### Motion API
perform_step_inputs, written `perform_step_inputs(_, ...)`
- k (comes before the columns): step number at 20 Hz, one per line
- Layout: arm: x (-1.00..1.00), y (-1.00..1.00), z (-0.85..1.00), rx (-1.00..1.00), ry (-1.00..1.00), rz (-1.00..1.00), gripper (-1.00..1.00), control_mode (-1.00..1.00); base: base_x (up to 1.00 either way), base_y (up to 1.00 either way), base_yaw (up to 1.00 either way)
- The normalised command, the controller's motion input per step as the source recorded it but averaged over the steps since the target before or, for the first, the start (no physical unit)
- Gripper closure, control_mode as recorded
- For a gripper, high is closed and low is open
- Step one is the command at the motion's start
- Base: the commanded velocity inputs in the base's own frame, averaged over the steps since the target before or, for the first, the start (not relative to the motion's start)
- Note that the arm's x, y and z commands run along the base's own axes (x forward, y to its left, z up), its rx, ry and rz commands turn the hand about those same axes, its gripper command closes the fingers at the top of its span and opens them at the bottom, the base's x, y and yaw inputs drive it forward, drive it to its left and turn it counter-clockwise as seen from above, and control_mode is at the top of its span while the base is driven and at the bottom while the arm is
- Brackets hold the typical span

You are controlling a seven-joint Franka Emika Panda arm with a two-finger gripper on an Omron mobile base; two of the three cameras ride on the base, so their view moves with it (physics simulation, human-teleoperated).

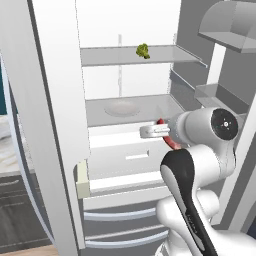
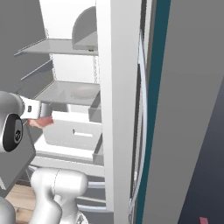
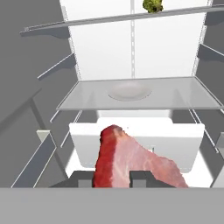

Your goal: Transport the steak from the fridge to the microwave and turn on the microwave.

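Observation:
The steak (image 3: 131, 162), a pink-red slab with pale marbling, stands on edge between my finger tips. My gripper (image 3: 113, 178) is shut on it. From the left base view my gripper (image 1: 146, 131) hovers in front of the open fridge (image 1: 55, 100), level with the white drawer (image 1: 130, 155), and red bits of the steak (image 1: 172, 144) show beside the hand. From the right base view the steak (image 2: 41, 122) hangs under my gripper (image 2: 37, 109), just outside the fridge (image 2: 116, 87). The microwave is out of view.
A shallow pale plate (image 3: 130, 91) lies on the middle glass shelf (image 3: 87, 98). A small green leafy vegetable (image 1: 143, 50) sits on the upper shelf. Door bins (image 1: 215, 92) jut out on the right, and the fridge's white door post (image 2: 118, 131) stands close beside the arm.

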Motion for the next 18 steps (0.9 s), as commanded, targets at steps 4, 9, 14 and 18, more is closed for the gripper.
perform_step_inputs(4, 0.00, 0.00, 0.00, 0.00, 0.00, 0.00, 1.00, 1.00, -0.05, 0.00, 0.00)
perform_step_inputs(9, 0.00, 0.00, 0.00, 0.00, 0.00, 0.00, 1.00, 1.00, -0.50, 0.00, 0.00)
perform_step_inputs(14, 0.00, 0.00, 0.00, 0.00, 0.00, 0.00, 1.00, 1.00, -0.68, 0.00, -0.05)
perform_step_inputs(18, 0.00, 0.00, 0.00, 0.00, 0.00, 0.00, 1.00, 1.00, -0.62, 0.00, -0.07)
